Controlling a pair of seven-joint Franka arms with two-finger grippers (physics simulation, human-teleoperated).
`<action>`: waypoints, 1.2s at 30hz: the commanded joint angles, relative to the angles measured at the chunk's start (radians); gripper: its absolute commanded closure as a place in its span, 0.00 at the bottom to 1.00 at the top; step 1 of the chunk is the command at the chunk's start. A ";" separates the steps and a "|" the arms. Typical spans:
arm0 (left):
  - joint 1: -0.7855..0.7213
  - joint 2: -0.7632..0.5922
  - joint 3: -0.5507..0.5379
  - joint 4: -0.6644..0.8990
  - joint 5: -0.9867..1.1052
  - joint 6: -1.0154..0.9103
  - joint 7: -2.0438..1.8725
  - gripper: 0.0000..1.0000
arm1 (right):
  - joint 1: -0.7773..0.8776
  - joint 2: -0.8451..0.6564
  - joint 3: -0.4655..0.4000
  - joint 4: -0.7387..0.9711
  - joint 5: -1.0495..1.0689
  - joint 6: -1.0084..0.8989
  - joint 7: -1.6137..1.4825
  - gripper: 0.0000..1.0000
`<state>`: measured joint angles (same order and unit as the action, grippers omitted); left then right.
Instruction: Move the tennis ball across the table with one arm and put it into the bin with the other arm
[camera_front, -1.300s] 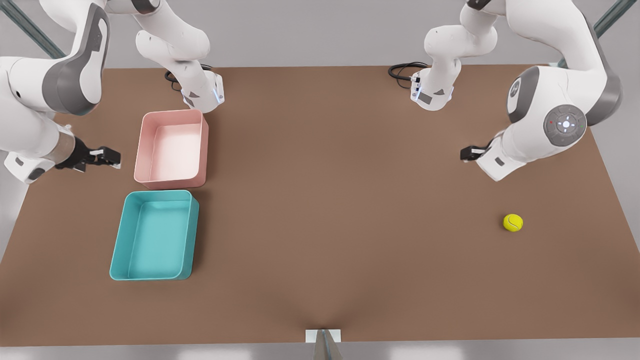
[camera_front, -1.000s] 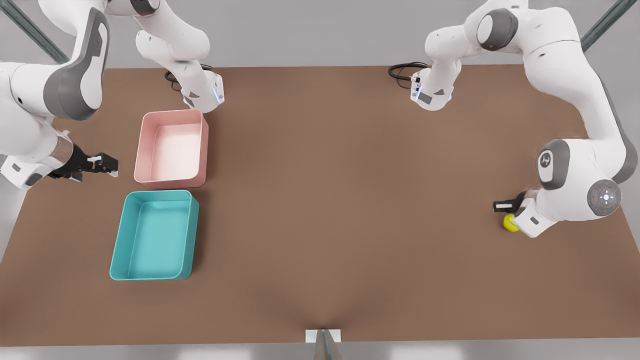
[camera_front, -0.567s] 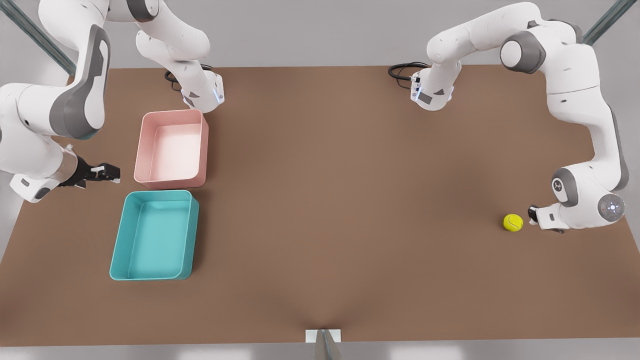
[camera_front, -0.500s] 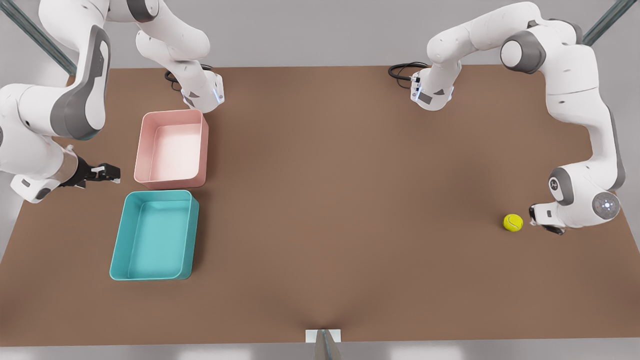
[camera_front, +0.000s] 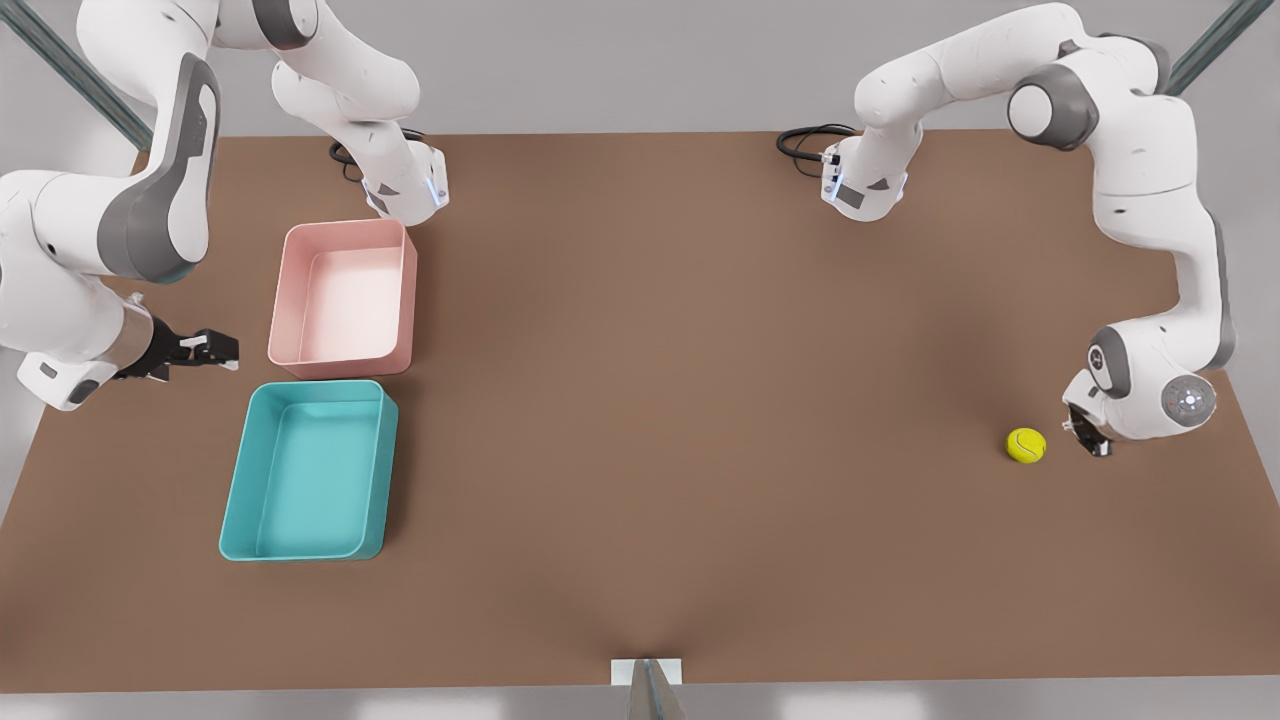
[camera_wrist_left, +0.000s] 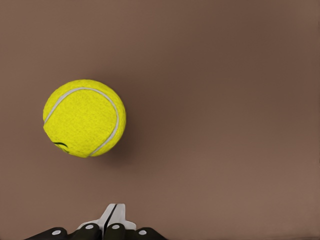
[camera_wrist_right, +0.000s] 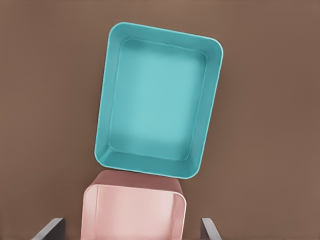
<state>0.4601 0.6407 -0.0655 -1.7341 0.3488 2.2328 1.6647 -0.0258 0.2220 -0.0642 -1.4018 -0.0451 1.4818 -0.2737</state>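
The yellow-green tennis ball lies on the brown table near the front view's right edge. In the left wrist view the tennis ball shows its pale seam. My left gripper hangs low just to the front view's right of the ball, apart from it. Its fingertips are pressed together, shut on nothing. My right gripper waits at the front view's left, beside the pink bin. It is open, with its fingers spread wide and nothing between them.
A teal bin stands in front of the pink one, both empty. From the right wrist, the teal bin and the pink bin are seen below. Black cables lie by the far arm base. Bare table stretches between ball and bins.
The left arm swung down from the far side, passed over the ball and settled just beyond it on the front view's right. The ball stayed put. The right gripper barely shifted.
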 joint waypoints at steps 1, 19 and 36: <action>0.000 0.002 0.001 -0.015 0.030 0.074 0.432 0.79 | 0.000 -0.001 0.000 0.000 0.004 -0.002 -0.016 0.00; 0.006 0.027 0.021 -0.015 0.044 0.194 0.346 0.79 | -0.002 0.002 0.000 -0.005 0.008 -0.002 -0.010 0.00; -0.064 0.030 0.046 -0.013 0.019 0.195 0.216 0.79 | 0.003 0.005 0.001 -0.006 0.013 0.000 -0.007 0.00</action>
<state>0.4065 0.6712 -0.0196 -1.7477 0.3706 2.4273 1.9316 -0.0232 0.2279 -0.0630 -1.4088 -0.0332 1.4821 -0.2819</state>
